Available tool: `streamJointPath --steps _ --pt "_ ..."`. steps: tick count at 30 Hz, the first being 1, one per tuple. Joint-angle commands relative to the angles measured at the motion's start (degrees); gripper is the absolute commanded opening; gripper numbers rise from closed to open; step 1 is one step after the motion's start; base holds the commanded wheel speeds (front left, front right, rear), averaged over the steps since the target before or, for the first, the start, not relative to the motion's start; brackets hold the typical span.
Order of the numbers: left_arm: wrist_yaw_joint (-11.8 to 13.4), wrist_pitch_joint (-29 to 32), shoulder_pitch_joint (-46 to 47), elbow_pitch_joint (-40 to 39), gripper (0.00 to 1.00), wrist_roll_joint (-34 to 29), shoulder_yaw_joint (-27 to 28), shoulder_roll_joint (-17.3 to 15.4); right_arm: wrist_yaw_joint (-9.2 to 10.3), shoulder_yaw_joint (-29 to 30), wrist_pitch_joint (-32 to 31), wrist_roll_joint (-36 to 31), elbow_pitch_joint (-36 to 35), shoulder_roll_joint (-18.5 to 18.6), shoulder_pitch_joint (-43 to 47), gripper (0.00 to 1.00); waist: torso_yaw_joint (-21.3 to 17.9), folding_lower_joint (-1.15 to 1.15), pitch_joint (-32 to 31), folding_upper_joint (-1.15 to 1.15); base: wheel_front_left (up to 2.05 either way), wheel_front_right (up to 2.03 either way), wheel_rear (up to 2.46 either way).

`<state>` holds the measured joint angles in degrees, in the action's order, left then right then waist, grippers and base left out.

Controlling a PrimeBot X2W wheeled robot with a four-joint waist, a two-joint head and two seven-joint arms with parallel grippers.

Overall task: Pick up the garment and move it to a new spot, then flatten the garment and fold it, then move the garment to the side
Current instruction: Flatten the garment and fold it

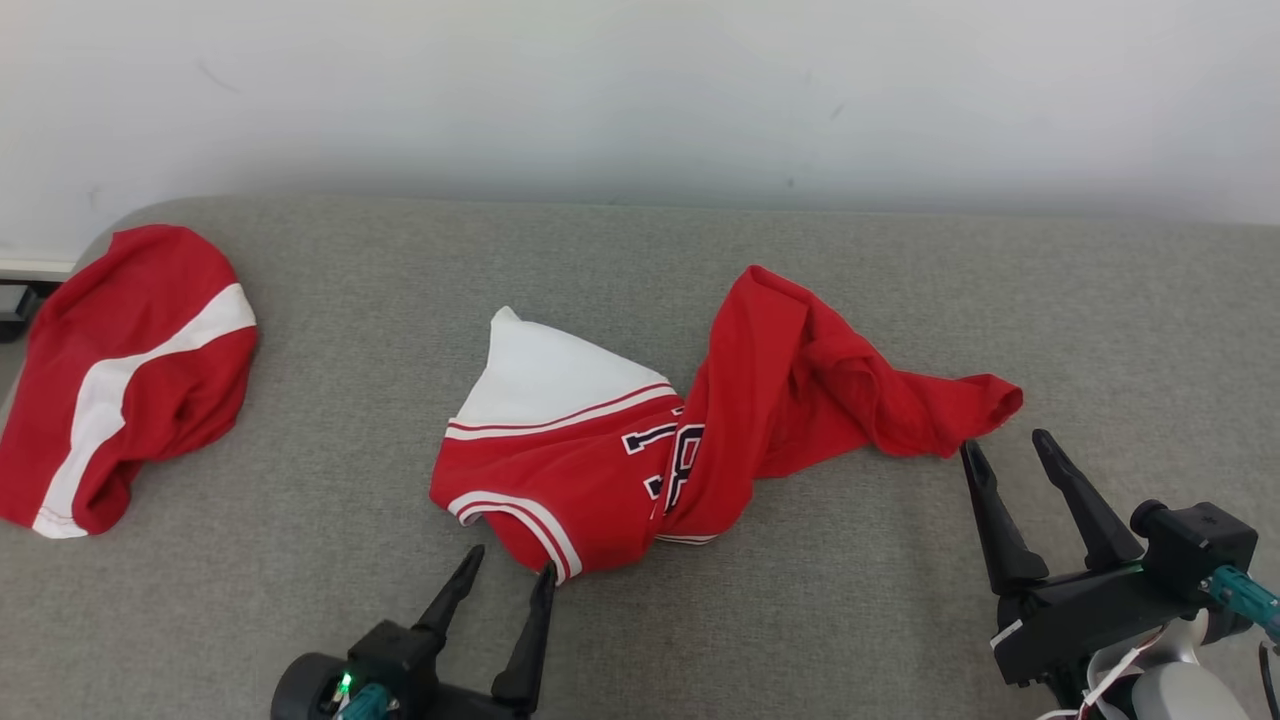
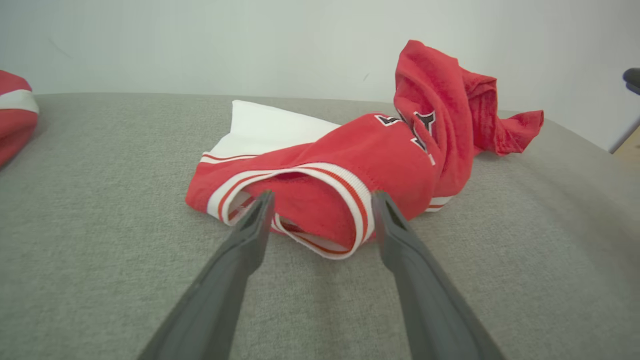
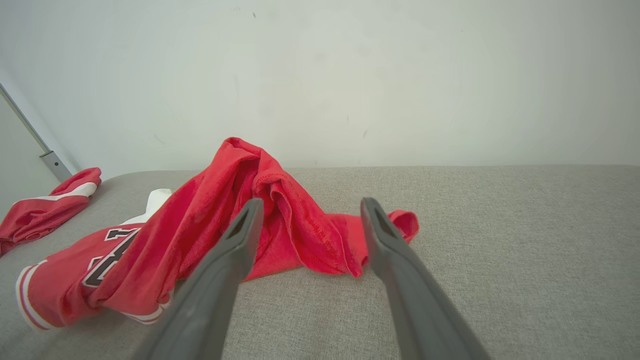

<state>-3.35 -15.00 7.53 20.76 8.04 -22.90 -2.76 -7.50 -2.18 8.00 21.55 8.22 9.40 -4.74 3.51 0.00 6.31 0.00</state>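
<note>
Grey fabric surface (image 1: 200,620), foreground: left tool (image 1: 513,558) and right tool (image 1: 1004,440), both spread wide and empty. Left tips reach the striped hem; right tips stand just beside the twisted red end. Mid-surface: the garment (image 1: 760,400), bunched and twisted. Far left: a second red garment (image 1: 130,370). Likely fault: closing on one layer of the twist, so the lift drags unevenly, or pinching the surface cloth.

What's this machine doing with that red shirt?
A two-armed robot seems ready to pick up the crumpled jersey lying on a grey surface. Both pincers are open and hold nothing: the left pincer is at the jersey's striped trim, the right pincer by its red end. Another red garment lies far left.
</note>
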Motion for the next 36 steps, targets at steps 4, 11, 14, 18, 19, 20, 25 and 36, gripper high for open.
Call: streamJointPath --steps 4,11,14,18,19,20,25,36 --pt "-0.6 -0.3 2.8 2.8 1.00 1.8 -2.2 -0.3 0.02 -0.3 -0.2 0.0 -0.2 -0.1 -0.7 1.00 -1.6 0.00 0.7 0.00 0.00 0.00 0.00" --pt "-0.3 -0.3 5.1 6.4 1.00 2.8 -4.0 -0.3 0.02 -0.6 0.1 0.0 -0.1 0.0 -1.2 1.00 -4.0 0.00 1.1 0.00 0.00 0.00 0.00" --pt "0.6 -0.3 5.8 7.7 1.00 3.2 -3.8 -0.3 0.03 -0.7 0.2 0.0 0.0 0.0 -1.4 1.00 -4.8 0.00 1.0 0.00 0.00 0.00 0.00" --pt "0.3 -0.3 6.1 9.1 0.00 4.4 -3.7 -0.3 0.02 -0.7 0.4 -0.1 0.1 -0.2 -1.4 1.00 -5.3 0.00 0.6 0.00 0.00 0.00 0.00" --pt "0.2 -0.3 6.2 9.2 0.00 4.4 -3.7 -0.3 0.02 -0.7 0.4 -0.2 0.2 -0.2 -1.3 1.00 -5.3 0.00 0.5 0.00 0.00 0.00 0.00" --pt "0.2 -0.3 6.2 8.9 0.00 4.2 -3.7 -0.3 0.02 -0.7 0.5 -0.1 0.3 -0.2 -1.3 1.00 -5.3 0.00 0.4 0.00 0.00 0.00 0.00" --pt "0.9 -0.3 5.9 6.3 0.00 2.4 -3.5 -0.5 0.02 -0.6 1.0 0.2 0.7 -0.4 -0.7 1.00 -4.2 0.00 0.0 0.00 0.00 0.00 0.00" --pt "3.0 0.2 5.3 -10.3 0.00 -2.5 -3.7 -4.0 0.02 -1.7 2.6 1.5 2.7 -0.8 -0.7 1.00 -0.3 0.00 -1.8 0.00 0.00 0.00 0.00"
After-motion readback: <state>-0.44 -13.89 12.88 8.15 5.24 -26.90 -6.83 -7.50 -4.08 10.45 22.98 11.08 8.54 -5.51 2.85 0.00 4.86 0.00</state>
